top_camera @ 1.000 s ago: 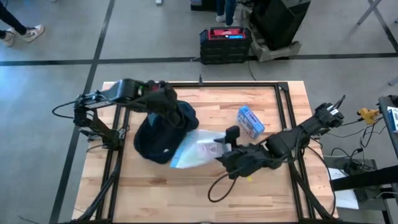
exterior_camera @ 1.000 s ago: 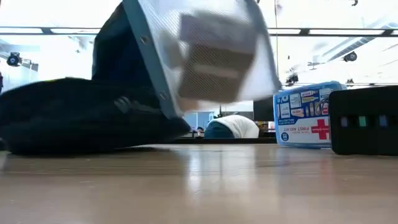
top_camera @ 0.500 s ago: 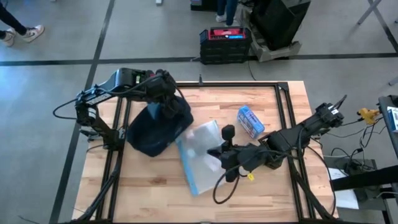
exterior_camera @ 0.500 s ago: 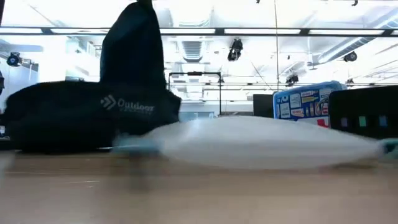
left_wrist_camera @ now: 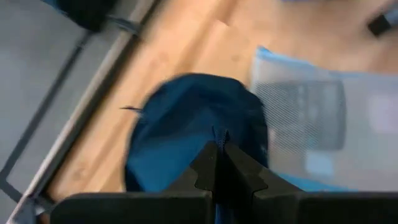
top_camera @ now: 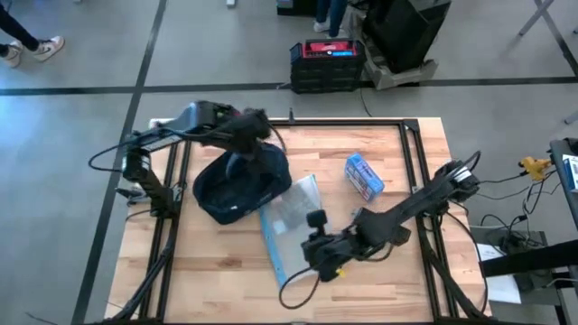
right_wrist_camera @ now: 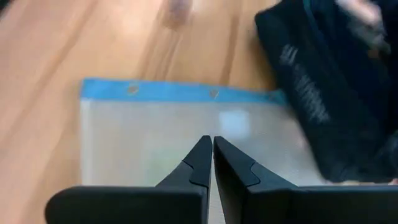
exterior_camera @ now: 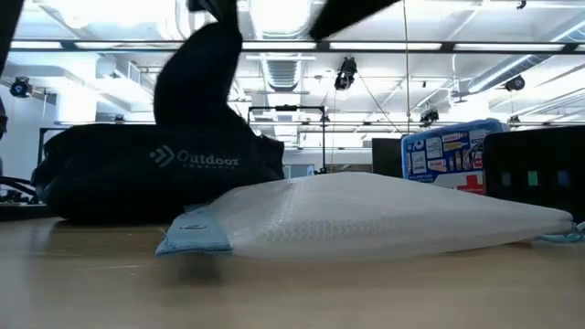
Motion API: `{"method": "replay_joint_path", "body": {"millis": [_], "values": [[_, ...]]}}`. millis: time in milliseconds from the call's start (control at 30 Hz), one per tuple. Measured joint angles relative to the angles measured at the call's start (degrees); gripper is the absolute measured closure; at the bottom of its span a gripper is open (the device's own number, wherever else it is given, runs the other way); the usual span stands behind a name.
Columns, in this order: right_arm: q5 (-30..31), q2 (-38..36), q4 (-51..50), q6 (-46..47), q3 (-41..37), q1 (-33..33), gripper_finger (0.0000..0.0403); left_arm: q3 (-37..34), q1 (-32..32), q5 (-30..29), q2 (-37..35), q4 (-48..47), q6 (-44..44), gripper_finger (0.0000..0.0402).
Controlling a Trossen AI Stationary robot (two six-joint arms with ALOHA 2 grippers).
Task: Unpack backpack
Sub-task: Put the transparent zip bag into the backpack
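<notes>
The dark navy backpack (top_camera: 237, 185) lies on the table's far left, its body on the wood and its logo side (exterior_camera: 196, 158) toward the near edge. My left gripper (top_camera: 257, 135) is above its far end, shut on its fabric. A clear zip bag (top_camera: 289, 230) with a blue edge (right_wrist_camera: 180, 90) lies flat on the table just right of the backpack. My right gripper (right_wrist_camera: 209, 144) is shut with nothing in it. It hovers over the bag's near right part (top_camera: 307, 255) and points toward the table's left. My left gripper pinches a fold of the backpack's navy fabric (left_wrist_camera: 214, 134) between its two fingers, coming steeply from above. The held fabric stands up in a dark peak (exterior_camera: 196, 82) above the body. The rest of the backpack lies on the table.
A blue first-aid kit (top_camera: 364, 176) lies at the far right of the table. In the low view a dark box (exterior_camera: 535, 174) stands at the right. A black box with a red top (top_camera: 327, 56) sits on the floor beyond the far edge. Bare wood lies along the near edge.
My right gripper has let go of the clear bag. The bag hung in the air beside the backpack, has fallen and now lies flat on the table. The gripper has sunk toward the near edge. My left gripper has gone a little down and right with the backpack's fabric.
</notes>
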Motion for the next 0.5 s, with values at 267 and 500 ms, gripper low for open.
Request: {"method": "replay_joint_path", "body": {"millis": [267, 500], "values": [[2.6, 10.9, 23.7, -8.5, 4.8, -13.1, 0.0403, 5.0, 1.2, 0.4, 5.3, -0.8, 4.4, 0.0401], [-5.2, 20.6, 21.3, -0.5, 15.1, -23.0, 0.0403, 10.0, 4.8, -3.7, 1.4, -0.9, 5.9, 0.0401]]}}
